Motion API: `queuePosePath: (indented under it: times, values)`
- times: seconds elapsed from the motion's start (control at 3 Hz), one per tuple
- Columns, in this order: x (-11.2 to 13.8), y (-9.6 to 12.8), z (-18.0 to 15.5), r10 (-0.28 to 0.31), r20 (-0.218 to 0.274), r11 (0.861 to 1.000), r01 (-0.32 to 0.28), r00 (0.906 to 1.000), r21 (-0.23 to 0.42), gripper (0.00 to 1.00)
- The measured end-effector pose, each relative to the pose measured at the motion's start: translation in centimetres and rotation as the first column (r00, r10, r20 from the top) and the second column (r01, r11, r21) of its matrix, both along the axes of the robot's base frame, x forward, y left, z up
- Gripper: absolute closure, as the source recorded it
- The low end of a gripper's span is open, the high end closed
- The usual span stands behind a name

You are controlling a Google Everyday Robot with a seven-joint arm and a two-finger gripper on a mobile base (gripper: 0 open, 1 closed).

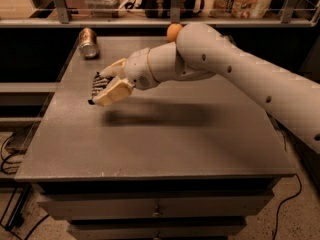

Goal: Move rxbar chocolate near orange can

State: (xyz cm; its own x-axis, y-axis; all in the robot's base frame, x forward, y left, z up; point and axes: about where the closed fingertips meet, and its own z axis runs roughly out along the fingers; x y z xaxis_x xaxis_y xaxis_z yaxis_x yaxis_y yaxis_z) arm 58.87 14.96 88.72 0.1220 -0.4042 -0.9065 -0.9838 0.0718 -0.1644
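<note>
Claw: the claw [102, 88] hangs over the left-centre of the tabletop [165, 149], clenched on the rxbar chocolate [96, 84], one pale finger above the wrapper and one below.
Rxbar chocolate: held clear of the tabletop between the fingers. Only a dark, white-lettered stretch shows past the claw's left edge.
Orange can: the orange can [88, 42] lies on its side near the far-left corner, silver end toward the camera, well apart from the claw and beyond it.
Other thing: an orange fruit [173, 32] sits at the far edge, half hidden behind the arm [240, 69]; it is not the target.
Handling, weight: likely very light, so load is no worry.
Handling, stiffness: a thin bar in foil probably bends a little, so a flat pinch across its broad faces suits it.
Handling, slip: the wrapper looks smooth and could slide if the pinch loosens or the bar is carried steeply tilted.
Hold point: mid-length seems best. How far along the bar the present grip sits cannot be told.
Risk: the can may roll if nudged, so set the bar just beside it, not against it.
</note>
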Motion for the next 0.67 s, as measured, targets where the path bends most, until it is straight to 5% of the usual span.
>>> queuePosePath:
  times: [0.33,0.67]
  values:
    - [3.03,-4.92,0.88,-0.079,0.012,0.997,0.078,0.9968,0.024,1.0]
    - [3.33,-5.24,1.17,-0.085,0.016,0.996,0.085,0.9962,0.028,1.0]
